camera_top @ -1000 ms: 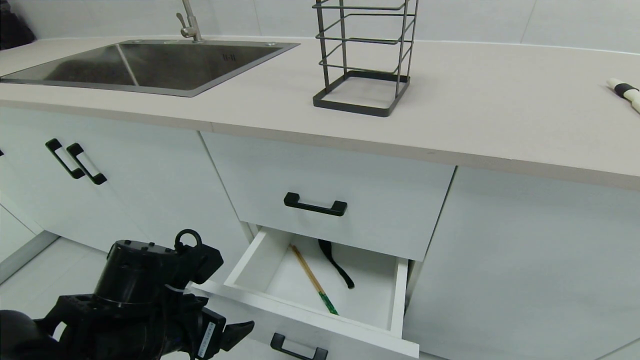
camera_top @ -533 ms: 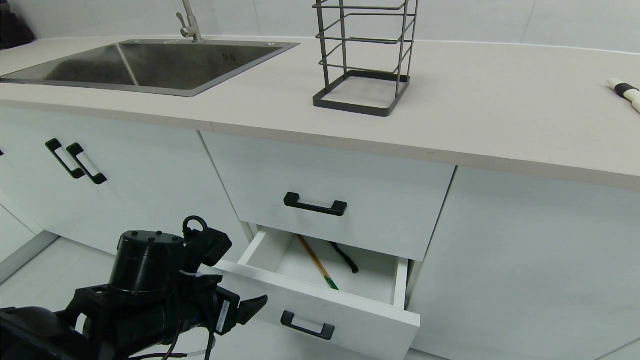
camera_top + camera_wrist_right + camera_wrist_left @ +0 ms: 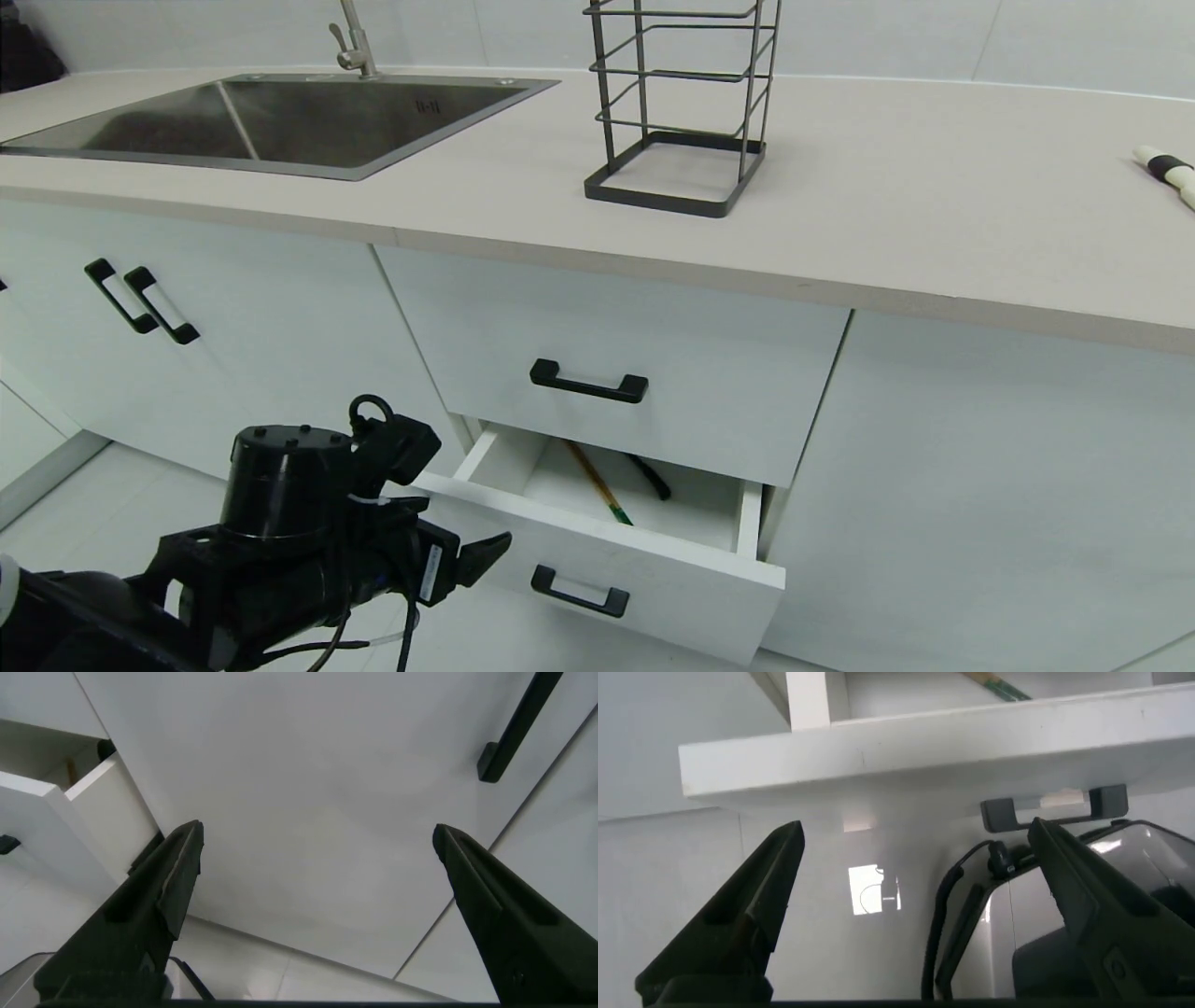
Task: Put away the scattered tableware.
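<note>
Okay, lower drawer is partly open under the shut upper drawer. Inside it lie a wooden chopstick with a green tip and, beside it, a thin black utensil; both are half hidden by the upper front, so I can't tell if they touch.

The left gripper is low in front of the drawer's left part, pincer apart and holding nothing. Its fingertips are close to the front panel, to the left of the black drawer handle, but I can't tell if there is contact. The right gripper also has its fingers spread wide and empty, facing a plain white cabinet door with a black door handle off to one side.

On the countertop, at the far right edge, lies a white piece with a black band, cut off by the frame. It is probably tableware not yet put away; I can't tell what kind.

Handling guess:
- The chopstick and black utensil look light, stiff and thin, likely to roll or slide when the drawer moves.
- The drawer front is rigid and should run easily, so push flat on the panel near the handle, or hook the handle itself.
- The white piece looks rigid and smooth, maybe slippery or breakable; pinch it across the banded section, near the middle.

A wire rack and a sink are also on the counter
</note>
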Robot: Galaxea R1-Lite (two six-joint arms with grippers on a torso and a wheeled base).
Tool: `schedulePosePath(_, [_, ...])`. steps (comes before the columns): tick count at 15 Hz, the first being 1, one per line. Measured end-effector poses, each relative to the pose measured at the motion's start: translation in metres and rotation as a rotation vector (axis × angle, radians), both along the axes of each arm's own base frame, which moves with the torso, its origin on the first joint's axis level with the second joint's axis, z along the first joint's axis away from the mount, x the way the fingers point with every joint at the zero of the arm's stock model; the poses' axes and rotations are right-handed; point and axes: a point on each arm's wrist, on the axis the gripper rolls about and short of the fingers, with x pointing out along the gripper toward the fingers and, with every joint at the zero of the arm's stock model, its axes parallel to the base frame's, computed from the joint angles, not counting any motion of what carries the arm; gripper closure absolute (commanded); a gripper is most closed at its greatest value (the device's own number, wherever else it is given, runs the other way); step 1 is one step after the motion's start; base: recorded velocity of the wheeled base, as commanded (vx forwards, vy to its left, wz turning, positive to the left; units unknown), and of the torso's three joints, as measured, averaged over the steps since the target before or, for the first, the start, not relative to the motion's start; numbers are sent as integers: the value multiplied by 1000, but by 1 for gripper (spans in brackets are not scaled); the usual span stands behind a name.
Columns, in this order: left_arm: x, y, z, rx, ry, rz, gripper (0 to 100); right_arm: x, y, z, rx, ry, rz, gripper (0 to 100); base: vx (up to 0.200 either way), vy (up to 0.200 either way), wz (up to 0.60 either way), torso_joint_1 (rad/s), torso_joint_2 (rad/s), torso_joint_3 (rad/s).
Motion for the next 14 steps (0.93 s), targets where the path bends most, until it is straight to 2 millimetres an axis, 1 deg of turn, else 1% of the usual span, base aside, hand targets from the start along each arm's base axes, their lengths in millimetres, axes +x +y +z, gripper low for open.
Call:
schedulePosePath(3, [10,-4,0,-33,-80,-4,0,0,0,0,0,0,1,0,0,0,0,0,0,0])
schedulePosePath(6, [17,-7,-5,-43,-105,-4,0,0,0,0,0,0,1,0,0,0,0,0,0,0])
schedulePosePath(10, [21,-9,-11,-47,-92,-15,0,0,0,0,0,0,0,0,0,0,0,0,0,0])
schedulePosePath(14, [28,-12,-10,-69,-132,-20,0,0,0,0,0,0,0,0,0,0,0,0,0,0])
